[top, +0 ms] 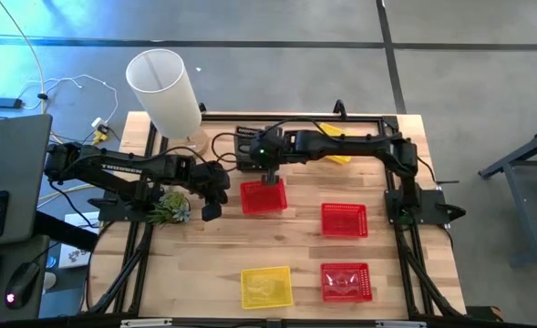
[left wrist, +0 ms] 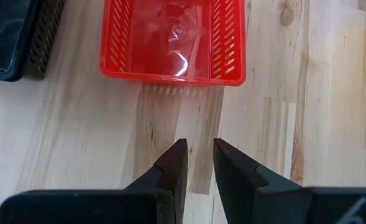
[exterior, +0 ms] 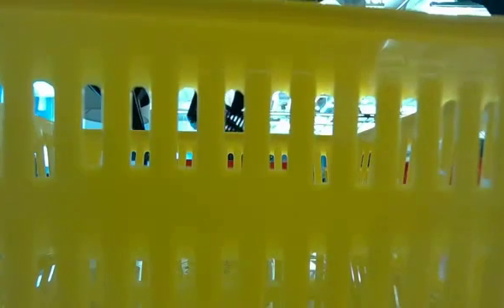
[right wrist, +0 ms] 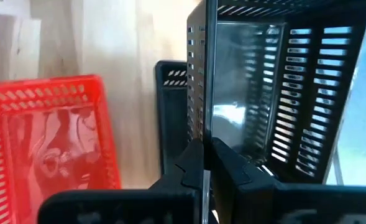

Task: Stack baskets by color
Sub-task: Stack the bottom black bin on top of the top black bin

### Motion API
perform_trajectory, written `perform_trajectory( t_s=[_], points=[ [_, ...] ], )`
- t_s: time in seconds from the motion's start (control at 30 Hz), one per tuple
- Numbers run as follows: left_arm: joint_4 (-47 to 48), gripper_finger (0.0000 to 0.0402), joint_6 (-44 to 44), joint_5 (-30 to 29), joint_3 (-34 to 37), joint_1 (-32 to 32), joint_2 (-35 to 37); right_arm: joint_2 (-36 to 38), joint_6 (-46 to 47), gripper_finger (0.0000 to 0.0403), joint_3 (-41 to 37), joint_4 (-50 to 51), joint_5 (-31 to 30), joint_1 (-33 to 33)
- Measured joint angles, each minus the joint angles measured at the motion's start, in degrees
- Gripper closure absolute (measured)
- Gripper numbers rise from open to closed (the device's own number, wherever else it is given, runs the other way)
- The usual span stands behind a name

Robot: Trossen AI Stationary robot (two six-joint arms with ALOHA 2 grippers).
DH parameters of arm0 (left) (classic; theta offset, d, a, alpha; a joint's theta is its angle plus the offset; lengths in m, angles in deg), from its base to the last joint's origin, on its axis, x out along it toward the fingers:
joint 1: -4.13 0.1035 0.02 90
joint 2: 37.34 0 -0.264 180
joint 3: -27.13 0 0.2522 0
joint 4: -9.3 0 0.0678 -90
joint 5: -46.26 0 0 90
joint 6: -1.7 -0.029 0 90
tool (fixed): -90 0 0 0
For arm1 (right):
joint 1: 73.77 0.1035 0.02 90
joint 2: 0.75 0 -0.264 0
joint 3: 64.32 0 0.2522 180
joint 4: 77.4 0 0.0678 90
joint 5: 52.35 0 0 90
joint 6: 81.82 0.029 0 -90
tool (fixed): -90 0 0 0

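In the high view, the left gripper (top: pixel 211 196) hangs left of a red basket (top: pixel 263 196) at centre; the right gripper (top: pixel 270 173) sits above it. Two more red baskets (top: pixel 345 220) lie right, a yellow basket (top: pixel 266 286) bottom centre. The low view is filled by that basket's yellow wall (exterior: pixel 252 214). In the left wrist view, fingers (left wrist: pixel 173 171) stand slightly apart, empty. In the right wrist view, the pincer is clamped on a black basket (right wrist: pixel 276 87) by its wall.

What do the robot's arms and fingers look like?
Both arms are dark, made of jointed sections. The left arm has pale lettering along its side, and the right arm shows a small green light near its wrist. Each ends in two black, wedge-shaped fingers with stepped inner faces.
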Motion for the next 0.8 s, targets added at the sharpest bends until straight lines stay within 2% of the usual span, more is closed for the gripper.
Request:
perform_trajectory(
  t_s=[0.5, 0.8],
  points=[
    [-0.17, 0.0338, 0.0, 0.02, 0.02, -0.02, -0.02, -4.43, 1.09, 0.0403, 0.0, 1.29, 0.04, -0.07],
    [-0.2, 0.0338, 0.0, 0.04, 0.02, -0.02, -0.04, -5.7, 1.5, 0.0403, 0.02, 3.41, -2.74, -0.17]
  ],
)
